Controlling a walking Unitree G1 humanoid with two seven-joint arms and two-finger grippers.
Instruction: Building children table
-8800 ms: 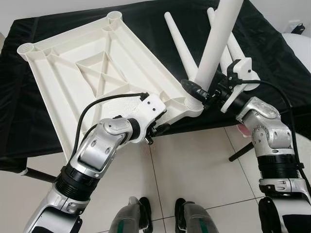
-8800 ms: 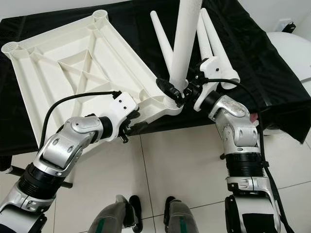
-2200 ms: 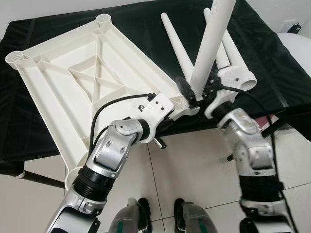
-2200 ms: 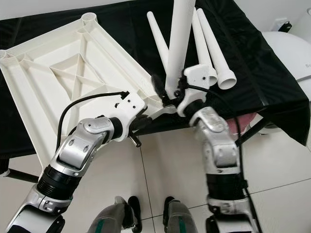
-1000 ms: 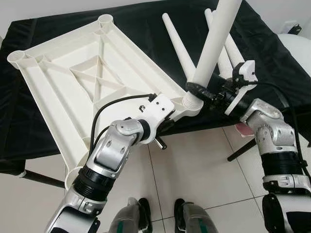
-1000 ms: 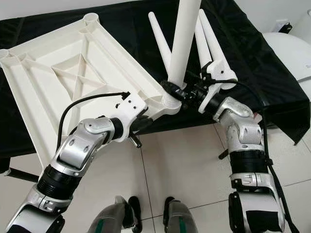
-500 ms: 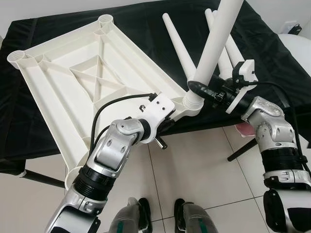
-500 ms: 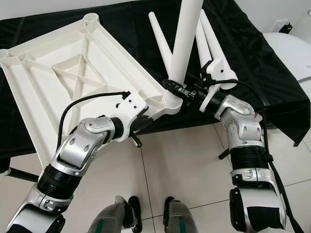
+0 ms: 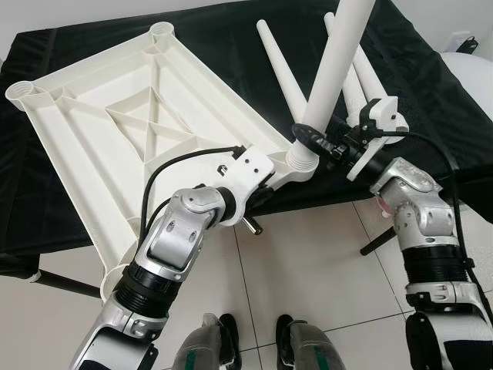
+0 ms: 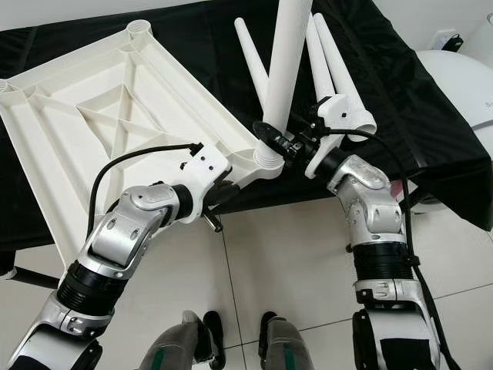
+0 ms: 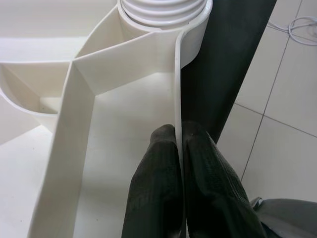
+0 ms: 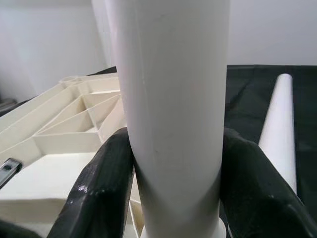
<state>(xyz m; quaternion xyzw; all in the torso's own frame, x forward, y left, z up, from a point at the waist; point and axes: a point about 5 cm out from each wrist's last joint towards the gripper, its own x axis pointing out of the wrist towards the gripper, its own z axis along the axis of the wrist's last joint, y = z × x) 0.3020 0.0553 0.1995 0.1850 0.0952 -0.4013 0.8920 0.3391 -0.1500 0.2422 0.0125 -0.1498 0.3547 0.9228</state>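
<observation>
The white table top (image 9: 131, 131) lies upside down on the black-covered bench (image 9: 431, 100), ribs facing up. A white leg (image 9: 331, 69) stands tilted in the near corner socket (image 9: 300, 160). My right gripper (image 12: 176, 168) is shut on this leg just above the socket, its black fingers (image 12: 101, 188) wrapped on both sides. My left gripper (image 11: 178, 139) is shut on the table top's thin rim wall (image 11: 177, 74) close to that same socket. In the eye views the left wrist (image 9: 246, 173) sits at the table top's near edge. Loose white legs (image 9: 281, 62) lie on the cloth behind.
The bench's near edge runs just past the socket, with tiled floor (image 9: 308, 277) below. A white round object (image 9: 474, 65) stands at the far right. A dark bench strut (image 9: 377, 240) slants to the floor by my right arm. My feet (image 9: 254, 347) are near the bottom.
My right wrist has turned and shifted slightly inward around the leg, still holding it in the socket. The left gripper keeps its hold on the rim.
</observation>
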